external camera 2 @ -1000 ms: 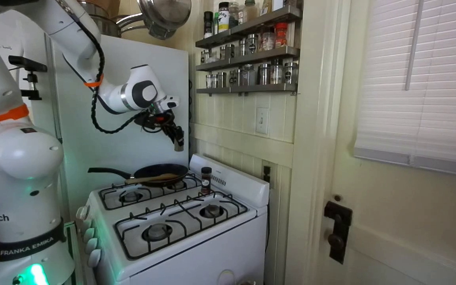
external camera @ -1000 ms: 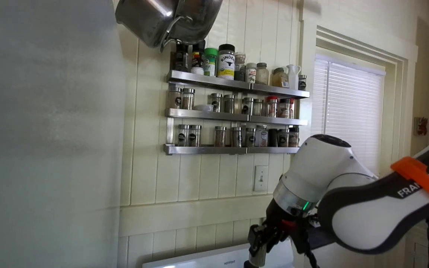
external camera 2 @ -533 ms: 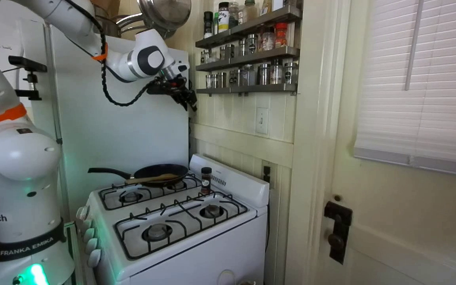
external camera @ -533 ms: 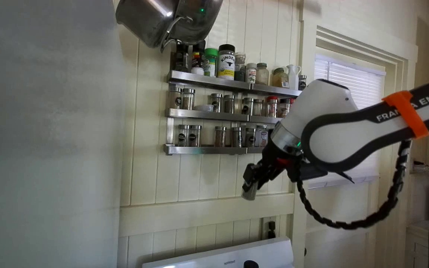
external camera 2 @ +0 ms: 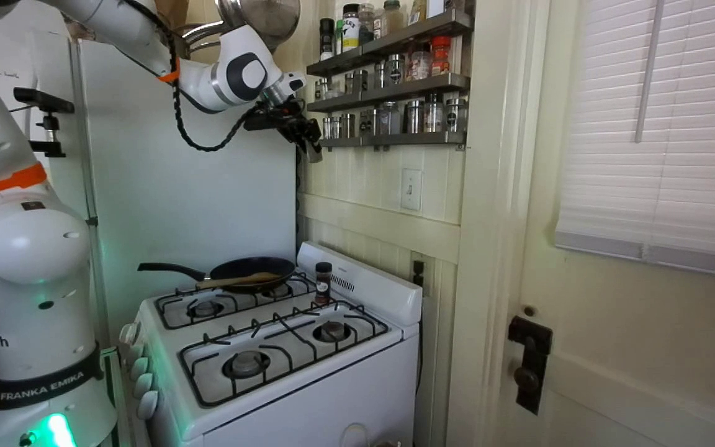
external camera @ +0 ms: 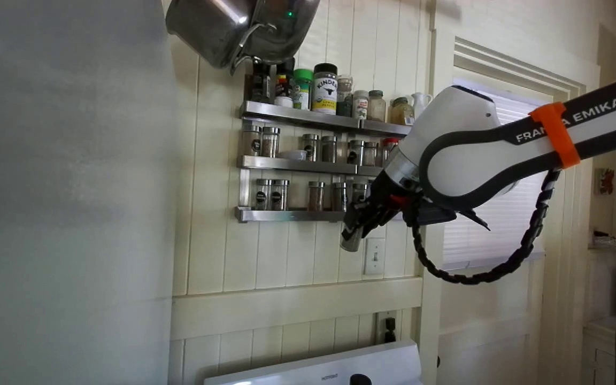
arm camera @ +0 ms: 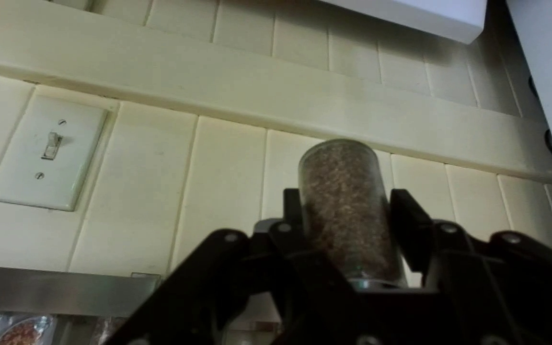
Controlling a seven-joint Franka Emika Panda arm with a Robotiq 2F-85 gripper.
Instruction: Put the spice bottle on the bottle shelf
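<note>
On the white stove (external camera 2: 326,397) we saw a black frying pan (external camera 2: 249,267), a wooden utensil (external camera 2: 239,281) resting in it. We noted a light switch (external camera 2: 411,189) on the wall (external camera 2: 364,174) above the stove, a refrigerator (external camera 2: 196,198) beside the stove and, past the stove's opposite side, a door (external camera 2: 630,335) with a blind (external camera 2: 692,136).

At four o'clock in the wrist view, I see the spice bottle (arm camera: 345,191) speckled reddish-brown behind clear sides, set against the flat black of the gripper (arm camera: 347,215). In an exterior view, the bottle shelf (external camera: 297,215) gleams silver toward one o'clock, a bright green cap (external camera: 303,74) shows at twelve, and between two and three an orange band (external camera: 558,136) wraps the black-and-white arm (external camera: 463,166). The wall (external camera: 270,256) behind is cream, ruled with thin upright lines.
</note>
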